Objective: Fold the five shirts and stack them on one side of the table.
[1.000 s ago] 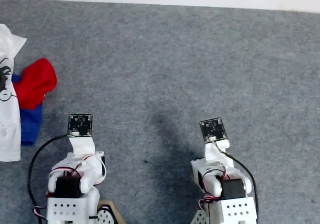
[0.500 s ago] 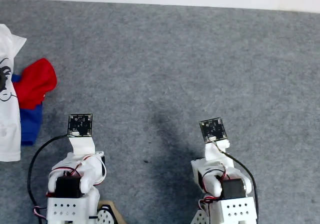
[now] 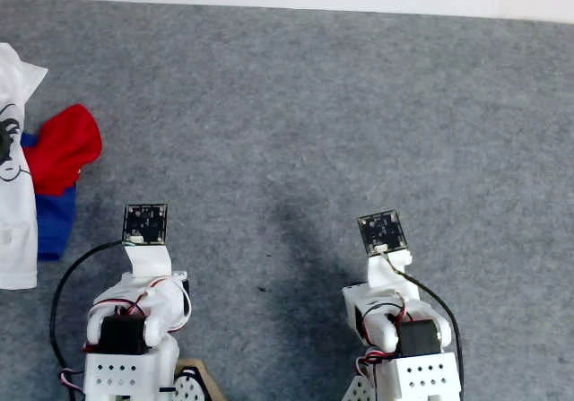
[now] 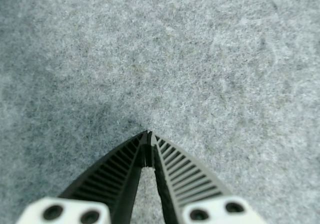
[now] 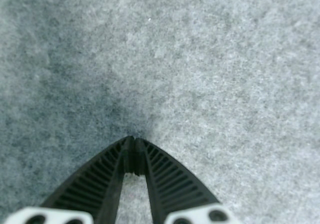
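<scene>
**Desk:** High view first. Where are the shirts?

**Field:** They are heaped at one side edge of the grey felt table [image 3: 359, 105], partly cut off by the frame. A white shirt [image 3: 13, 195] lies outermost, its long axis running from the far side toward the arms' side. A red shirt [image 3: 63, 150] is bunched against it, over a blue shirt [image 3: 54, 226]. Three garments can be counted, and none looks folded.

**Desk:** And the arms?

**Field:** Both sit drawn back at the near edge. One arm [image 3: 139, 302] stands near the heap, which lies sideways from it and a little farther out. The other arm [image 3: 399, 320] is well apart from the heap, with felt between. The wrist views give no landmark to tie either arm to a side, so neither is called left or right here. On this showing, the first reach belongs to the arm by the heap, out and across toward the blue and red cloth.

**Desk:** Left wrist view?

**Field:** The left gripper [image 4: 148, 136] hangs over felt, its ribbed jaws pressed together at the tips with nothing between them.

**Desk:** Right wrist view?

**Field:** Much the same. The right gripper [image 5: 134, 141] has its jaws closed tip to tip on nothing, over felt with a darker shade to one side. Judged from this, the folding has not begun, and either gripper must spread before it can take a hem.
</scene>
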